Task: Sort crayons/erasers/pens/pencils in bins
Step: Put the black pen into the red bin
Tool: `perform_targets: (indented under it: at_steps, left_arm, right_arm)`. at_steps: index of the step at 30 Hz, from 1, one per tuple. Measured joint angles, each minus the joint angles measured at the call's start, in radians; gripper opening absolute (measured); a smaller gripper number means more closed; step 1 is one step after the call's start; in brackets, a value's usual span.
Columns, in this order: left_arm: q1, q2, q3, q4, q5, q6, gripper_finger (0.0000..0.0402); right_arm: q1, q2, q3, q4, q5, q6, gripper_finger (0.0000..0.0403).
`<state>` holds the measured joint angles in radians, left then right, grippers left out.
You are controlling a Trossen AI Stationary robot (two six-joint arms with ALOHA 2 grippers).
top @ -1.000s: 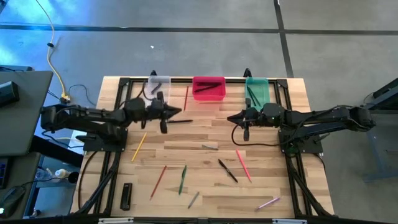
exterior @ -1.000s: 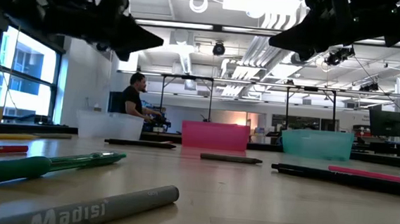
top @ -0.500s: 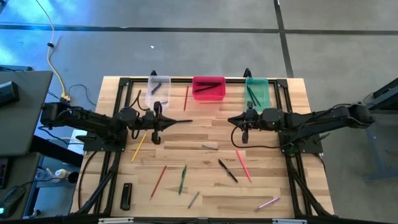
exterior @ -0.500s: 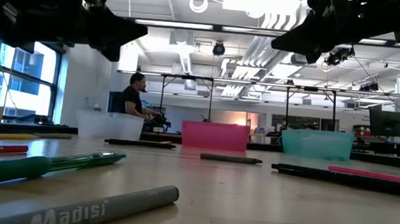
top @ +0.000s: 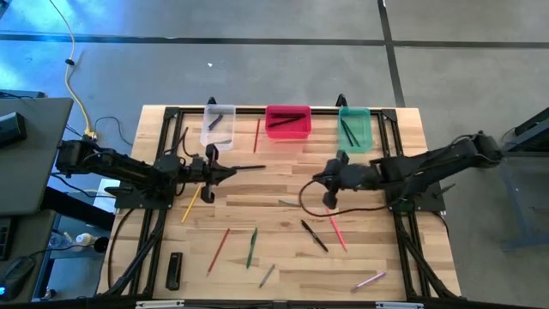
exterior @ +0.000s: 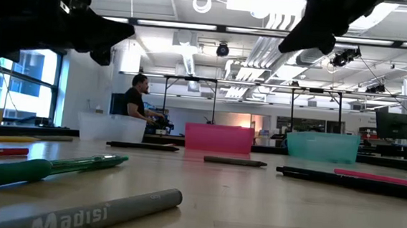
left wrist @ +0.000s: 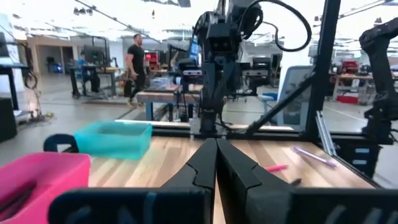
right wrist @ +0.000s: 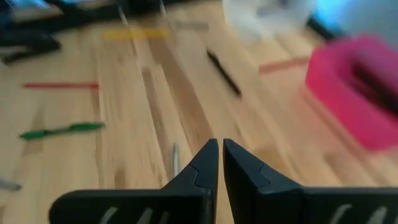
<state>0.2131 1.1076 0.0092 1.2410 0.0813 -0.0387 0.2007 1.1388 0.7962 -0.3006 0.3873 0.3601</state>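
Right gripper hangs over mid-table with fingers pressed together on nothing, just beyond a grey stick; left gripper is likewise closed and empty, near a black pen. Judged partly done: clear bin holds a dark stick or two, pink-red bin two black ones, green bin two black ones. Roughly a dozen sticks are unsorted on the table, among them a yellow pencil, green pen, and pink pen.
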Motion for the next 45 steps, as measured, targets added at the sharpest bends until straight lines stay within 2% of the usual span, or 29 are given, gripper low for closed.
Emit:
perform_targets:
  at_steps: [7, 14, 19, 24, 32, 37, 45]
  left_arm:
    - [-0.028, 0.000, 0.001, -0.011, 0.011, -0.036, 0.0000]
    - [-0.090, 0.000, 0.001, -0.011, -0.018, -0.029, 0.0000]
    - [-0.135, 0.000, 0.001, -0.015, -0.070, -0.036, 0.0000]
    - [-0.172, 0.000, 0.001, -0.017, -0.119, -0.036, 0.0001]
    - [-0.195, 0.000, 0.001, -0.017, -0.150, -0.036, 0.0000]
    - [-0.207, 0.000, 0.001, -0.017, -0.150, -0.037, 0.0000]
    - [-0.221, 0.000, 0.001, -0.017, -0.176, -0.036, 0.0000]
  right_arm:
    - [0.069, 0.228, 0.240, -0.358, 0.001, 0.272, 0.0027]
    - [0.149, 0.409, 0.397, -0.535, -0.048, 0.508, 0.0101]
    - [0.198, 0.503, 0.430, -0.549, -0.113, 0.633, 0.0153]
    - [0.233, 0.577, 0.430, -0.556, -0.175, 0.738, 0.0179]
    - [0.264, 0.657, 0.430, -0.545, -0.235, 0.815, 0.0179]
    - [0.288, 0.698, 0.430, -0.482, -0.241, 0.813, 0.0179]
    - [0.304, 0.774, 0.430, -0.471, -0.235, 0.832, 0.0177]
